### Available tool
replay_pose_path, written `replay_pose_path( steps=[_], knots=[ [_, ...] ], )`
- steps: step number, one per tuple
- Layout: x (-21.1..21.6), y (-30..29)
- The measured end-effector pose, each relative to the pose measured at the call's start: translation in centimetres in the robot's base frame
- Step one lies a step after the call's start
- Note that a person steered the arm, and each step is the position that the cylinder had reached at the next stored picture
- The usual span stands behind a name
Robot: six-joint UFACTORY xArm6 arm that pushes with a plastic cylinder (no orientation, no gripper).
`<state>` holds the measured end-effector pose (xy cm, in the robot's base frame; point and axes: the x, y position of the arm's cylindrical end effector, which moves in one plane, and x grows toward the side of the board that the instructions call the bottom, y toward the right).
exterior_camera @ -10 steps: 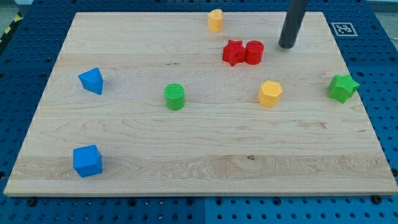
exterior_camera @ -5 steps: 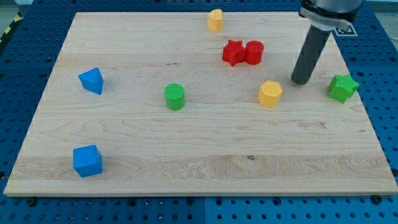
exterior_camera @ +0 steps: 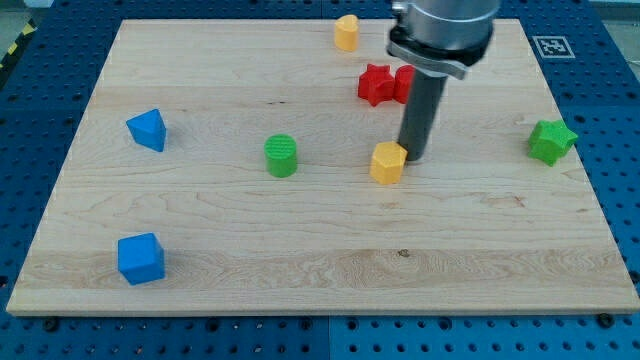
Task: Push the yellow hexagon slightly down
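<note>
My tip (exterior_camera: 413,158) touches the right side of the yellow hexagon (exterior_camera: 388,162), near the middle of the wooden board (exterior_camera: 200,240); there is no claw, just a rod; pushing is under way; next I should push from above, toward the frame's bottom.

One camera, high and in front of the board, looking down at a slant.

The wooden board (exterior_camera: 320,250) fills nearly the whole frame, its near edge wide at the view's bottom, its far edge narrower at the top, with blue pegboard (exterior_camera: 610,130) round it. The arm enters from the top, cropped. Mounting is probably fixed, though nothing here confirms it; no second view shares the scene.
</note>
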<state>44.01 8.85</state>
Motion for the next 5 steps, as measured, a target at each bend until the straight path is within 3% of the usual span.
replay_pose_path(
  steps=[1, 3, 5],
  knots=[
    [-1.3, -3.0],
    [4.0, -3.0],
    [6.0, -2.0]
  ],
)
